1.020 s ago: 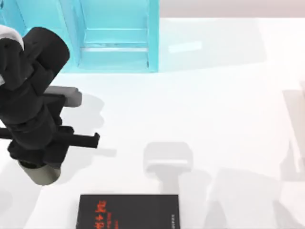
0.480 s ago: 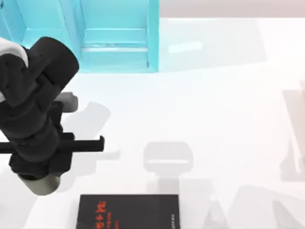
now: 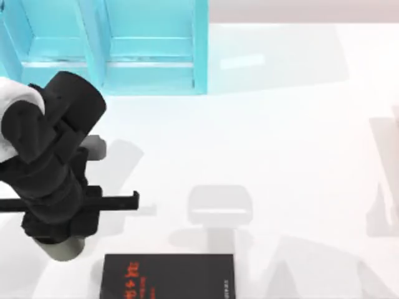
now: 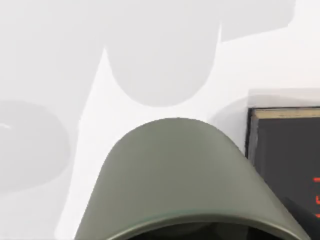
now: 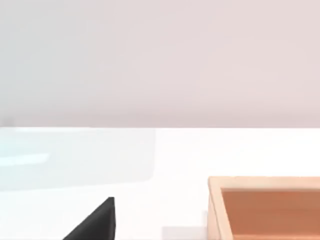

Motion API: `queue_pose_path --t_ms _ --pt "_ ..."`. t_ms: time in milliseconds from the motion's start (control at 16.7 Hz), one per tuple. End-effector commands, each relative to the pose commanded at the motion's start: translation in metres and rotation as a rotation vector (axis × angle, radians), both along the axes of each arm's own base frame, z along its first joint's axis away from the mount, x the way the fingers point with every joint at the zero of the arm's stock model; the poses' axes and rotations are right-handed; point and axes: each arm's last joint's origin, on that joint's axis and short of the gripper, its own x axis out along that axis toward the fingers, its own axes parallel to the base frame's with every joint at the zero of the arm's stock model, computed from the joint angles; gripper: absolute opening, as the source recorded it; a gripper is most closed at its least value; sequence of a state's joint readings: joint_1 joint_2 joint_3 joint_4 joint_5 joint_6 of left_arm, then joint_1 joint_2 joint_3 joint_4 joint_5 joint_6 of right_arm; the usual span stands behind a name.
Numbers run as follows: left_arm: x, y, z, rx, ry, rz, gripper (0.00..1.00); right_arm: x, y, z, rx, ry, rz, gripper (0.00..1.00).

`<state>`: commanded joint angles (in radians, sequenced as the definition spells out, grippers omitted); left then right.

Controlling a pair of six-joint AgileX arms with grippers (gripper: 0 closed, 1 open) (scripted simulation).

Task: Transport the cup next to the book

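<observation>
The flat rectangular black-covered book with red brush-like characters [image 3: 167, 276] lies at the near edge of the white tabletop [image 3: 293, 149], toward the top view's left. Just off its left corner, the small round cup with a pale grey-beige wall and dark olive-green top [image 3: 64, 248] pokes out from under the left gripper [image 3: 59, 230], which hangs over it at the tabletop's left side. The black wrist hides the jaws from above, so I cannot tell outright how they stand, but the cup sitting tucked beneath them, and close under the wrist camera [image 4: 185, 175], suggests to me that they are holding it. From the left wrist view the book's [image 4: 285, 150] corner is just beside the cup's wall, with a thin strip of tabletop between.

To my eye the carry is close to done and what remains is the set-down. I would bring the cup straight down and upright into that bare strip, not drifting toward the book, since a nudge could slide the cover or tip the cup against its edge. Opening the jaws only once the base is flat on the tabletop would stop it dropping.

Farther back stands the turquoise shelf unit [image 3: 124, 47], well apart. The right wrist view shows a pale wooden box [image 5: 265, 207].
</observation>
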<state>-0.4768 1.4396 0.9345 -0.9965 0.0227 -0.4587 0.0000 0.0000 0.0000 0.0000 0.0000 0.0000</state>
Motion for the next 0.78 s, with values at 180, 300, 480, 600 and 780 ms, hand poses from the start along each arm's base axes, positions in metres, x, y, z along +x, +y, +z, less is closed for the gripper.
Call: queue_pose_path --t_ms 180,300,480,600,780 --pt "-0.002 0.003 -0.024 0.004 0.002 -0.003 0.00 0.000 0.000 0.000 0.000 0.000 0.000 1.00" --pt "-0.003 0.004 -0.031 0.009 0.016 0.000 0.00 0.000 0.000 0.000 0.000 0.000 0.000 1.00" --pt "-0.003 0.004 -0.031 0.009 0.016 0.000 0.00 0.000 0.000 0.000 0.000 0.000 0.000 1.00" --pt "-0.003 0.004 -0.031 0.009 0.016 0.000 0.15 0.000 0.000 0.000 0.000 0.000 0.000 1.00" --pt "-0.003 0.004 -0.031 0.009 0.016 0.000 0.38 0.000 0.000 0.000 0.000 0.000 0.000 1.00"
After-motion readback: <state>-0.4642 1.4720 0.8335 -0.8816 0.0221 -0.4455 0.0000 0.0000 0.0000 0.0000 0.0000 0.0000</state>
